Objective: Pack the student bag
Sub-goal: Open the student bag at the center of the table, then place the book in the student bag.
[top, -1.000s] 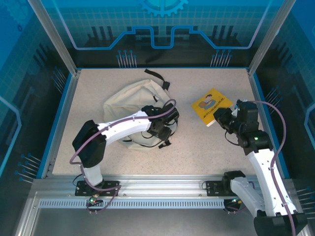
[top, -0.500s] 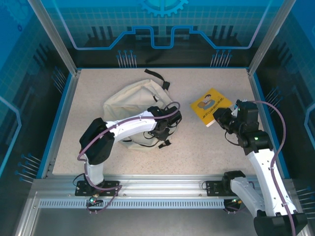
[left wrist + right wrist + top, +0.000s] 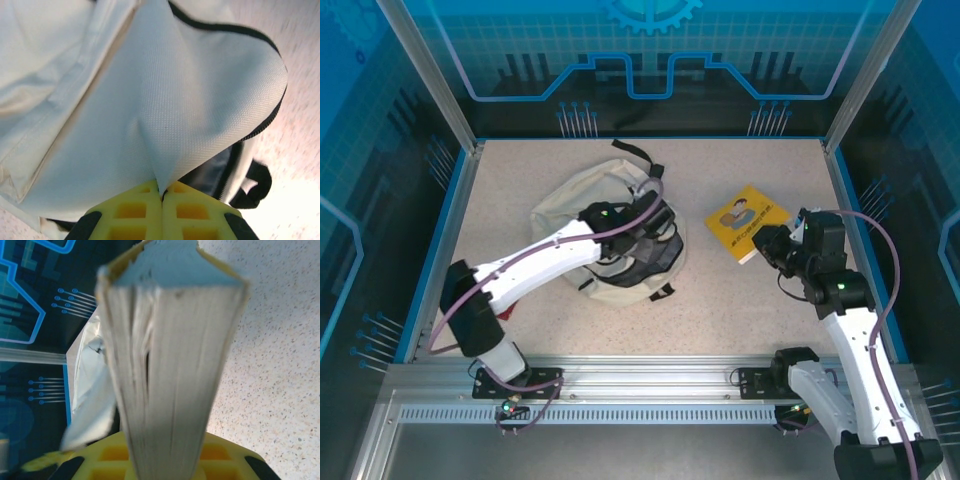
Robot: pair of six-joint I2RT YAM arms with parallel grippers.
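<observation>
At the student bag (image 3: 560, 205), left gripper (image 3: 161, 190) newly pinching it

White arm links (image 3: 550, 255), black joints (image 3: 470, 320), purple cables (image 3: 893, 262), yellow gridded gripper fingers (image 3: 132, 212)
</observation>
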